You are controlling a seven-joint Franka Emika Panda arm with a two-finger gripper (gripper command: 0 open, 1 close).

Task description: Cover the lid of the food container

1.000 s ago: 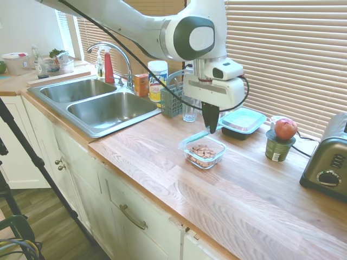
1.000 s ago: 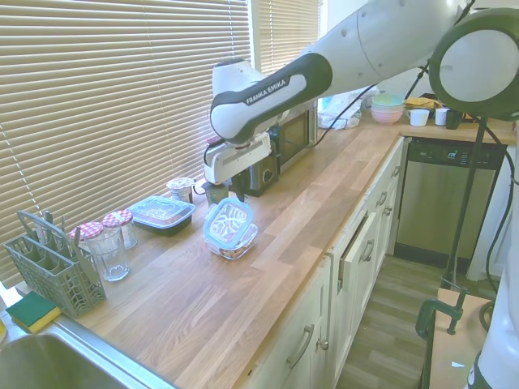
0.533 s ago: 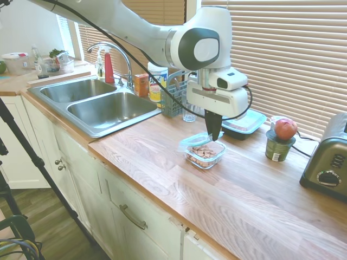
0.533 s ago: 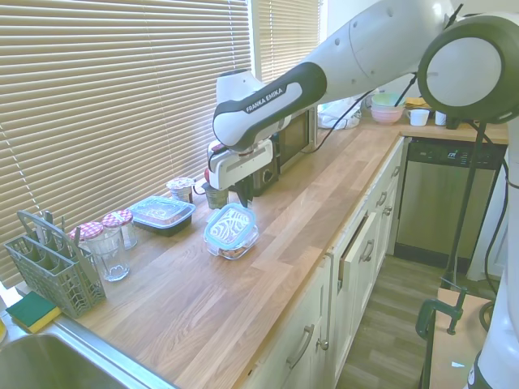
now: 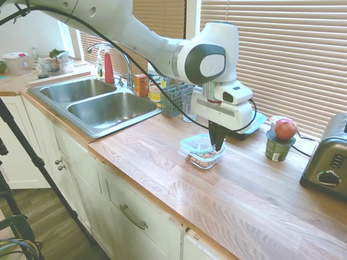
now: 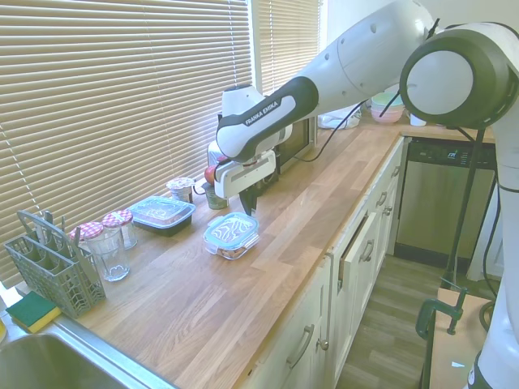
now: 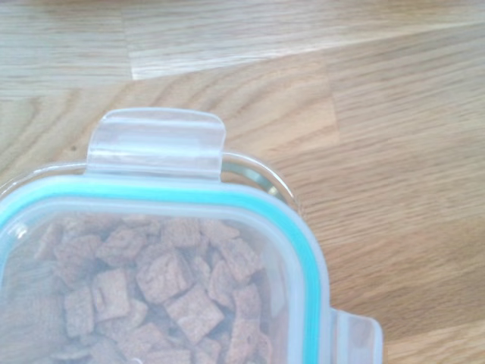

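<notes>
1. Two-finger gripper (image 5: pixel 217 144) of the white arm: points straight down, fingers pressed together at the far edge of the lid; from these views I cannot tell whether they pinch the rim or merely touch it.
2. Small flat square lid with clear centre and teal rim (image 6: pixel 230 228): lies tilted on top of the container, one edge still raised off it. The wrist view (image 7: pixel 189 227) shows two snap tabs sticking out past the rim and a sliver of the container's edge beyond the lid's corner, so it sits slightly off square.
3. Small clear square food container holding brown pieces (image 5: pixel 205 158): stands on the counter directly under the lid, near the front-middle of the worktop.
4. Larger black tray with teal lid (image 6: pixel 162 214): behind the container, by the window blinds, apart from it.
5. Red apple (image 5: pixel 285 129): sits on a green can (image 5: pixel 278 149), well to the side of the container.
6. Silver toaster (image 5: pixel 329 158): at the counter's far end beyond the can.
7. Clear drinking glass (image 6: pixel 111 258) and grey cutlery caddy (image 6: pixel 50 273): between the tray and the sink.
8. Wooden plank countertop (image 5: pixel 179 184): pale, grained, over cream cabinet doors (image 5: pixel 130 216).
9. Double stainless steel sink (image 5: pixel 100 104) with a curved tap (image 5: pixel 116 54); closed slatted blinds (image 6: pixel 105 89) line the window wall.
</notes>
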